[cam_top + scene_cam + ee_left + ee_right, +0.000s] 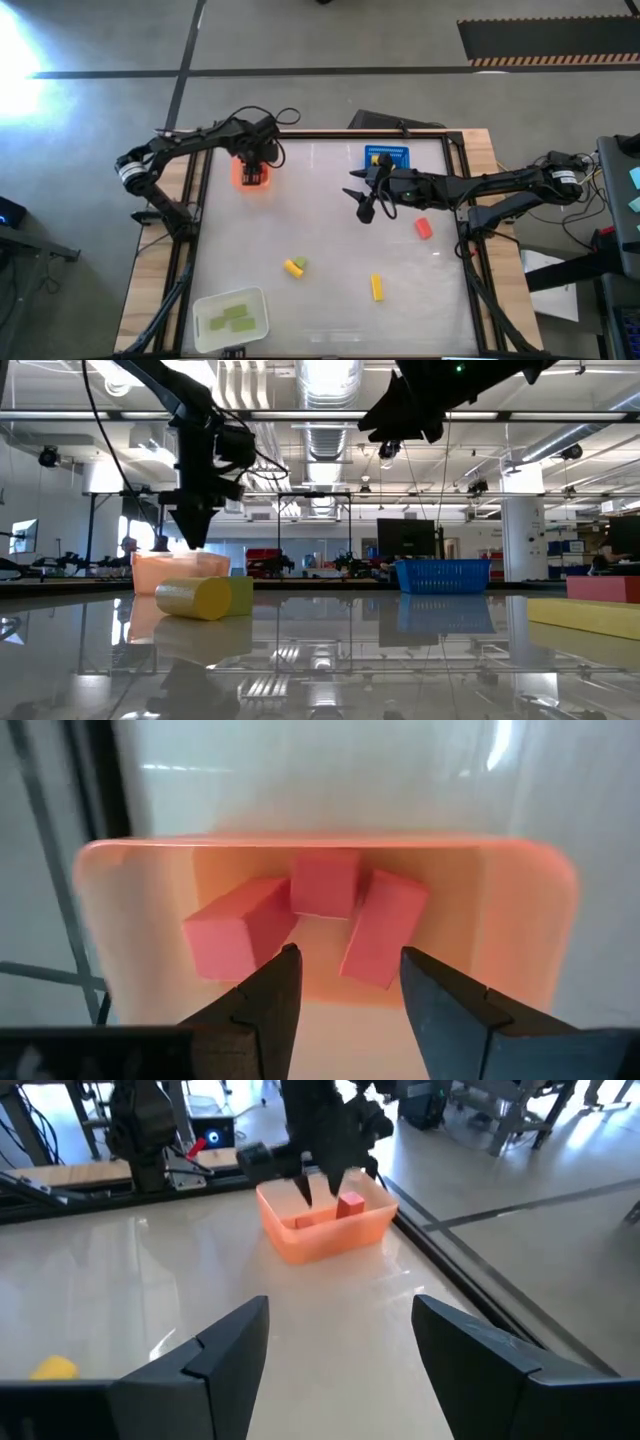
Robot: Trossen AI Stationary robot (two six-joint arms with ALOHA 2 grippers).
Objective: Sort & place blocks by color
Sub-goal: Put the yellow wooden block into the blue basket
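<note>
My left gripper (345, 972) is open and hovers just above the orange tray (252, 172), fingers pointing down. Three red blocks (322, 915) lie on the tray's floor, one (349, 1204) also showing in the right wrist view. My right gripper (366, 207) is open and raised above the table's middle, empty, facing the orange tray (325, 1230). One red block (423, 228) lies on the table near the right arm. Two yellow blocks (292, 267) (377, 287) and a green block (301, 262) lie toward the near side. Green blocks (231, 317) rest in the white tray (205, 338).
The blue tray (385, 157) stands at the far edge, just beyond the right arm's wrist. The white tray sits at the near left corner. A raised frame (462, 200) runs round the table. Open surface lies between the orange tray and the loose blocks.
</note>
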